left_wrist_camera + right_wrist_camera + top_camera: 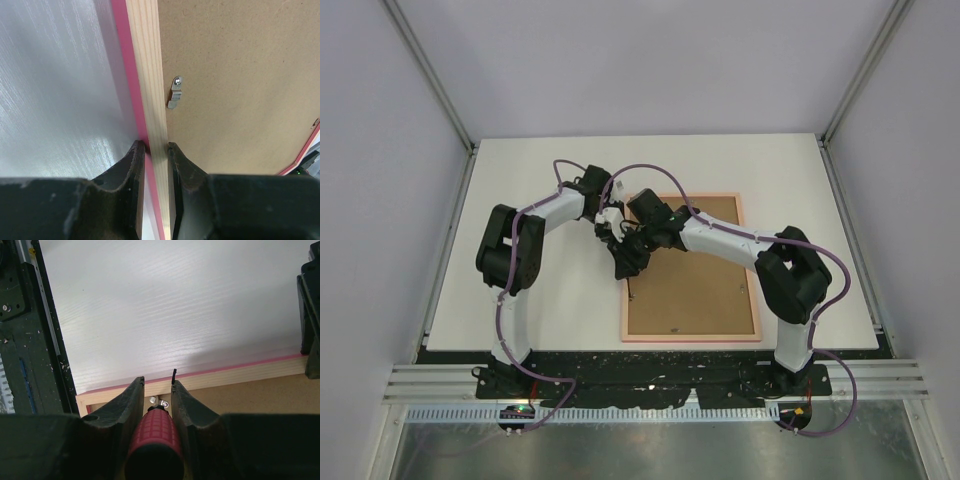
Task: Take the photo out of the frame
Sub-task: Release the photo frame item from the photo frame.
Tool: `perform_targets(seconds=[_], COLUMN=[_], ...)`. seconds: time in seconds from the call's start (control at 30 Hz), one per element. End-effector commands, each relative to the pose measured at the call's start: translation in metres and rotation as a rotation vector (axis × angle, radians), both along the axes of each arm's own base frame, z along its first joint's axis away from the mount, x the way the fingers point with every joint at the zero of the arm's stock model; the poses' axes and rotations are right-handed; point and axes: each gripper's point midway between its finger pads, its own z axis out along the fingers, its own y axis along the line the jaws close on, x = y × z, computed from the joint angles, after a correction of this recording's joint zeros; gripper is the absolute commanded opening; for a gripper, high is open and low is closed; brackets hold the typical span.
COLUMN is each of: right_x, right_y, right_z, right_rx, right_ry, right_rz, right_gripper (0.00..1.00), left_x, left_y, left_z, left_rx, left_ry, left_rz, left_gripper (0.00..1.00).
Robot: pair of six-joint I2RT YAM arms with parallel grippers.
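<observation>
Brown board [690,290] fills the back of the pink frame [692,338], which lies face down on the white bench [540,170], right of centre in the top view. The left arm [510,250] and right arm [790,275] both reach to the upper part of its left rail. From the left wrist, the left jaws are nearly closed and pinch that rail of the frame [145,75]. One black finger [131,165] is on the pink outer edge and the other on the bare wood beside the board, and a small metal clip [175,92] sits higher up where wood meets board. From the right wrist, the right jaws stand narrowly parted, clamping a red grid-textured tool handle [152,440] at bottom centre. Just ahead of it, small metal fittings [160,402] show inside the frame [225,377].
</observation>
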Motion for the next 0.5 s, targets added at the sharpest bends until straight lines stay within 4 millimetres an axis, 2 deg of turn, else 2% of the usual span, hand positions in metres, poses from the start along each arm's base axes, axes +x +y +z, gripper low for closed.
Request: perform_targets(seconds=[0.0, 0.47], right_x=[0.0076, 0.0063], right_y=[0.0092, 0.0079], right_z=[0.0148, 0.0148], right_rx=[0.03, 0.02], right_ry=[-0.039, -0.042], right_rz=[-0.003, 0.017], right_gripper=[0.08, 0.08], left_x=[0.0083, 0.0082], left_y=[0.0151, 0.0154], left_z=[-0.0069, -0.0082], left_rx=[0.075, 0.078], left_ry=[-0.028, -0.026], left_rz=[0.026, 0.026], left_gripper=[0.11, 0.11])
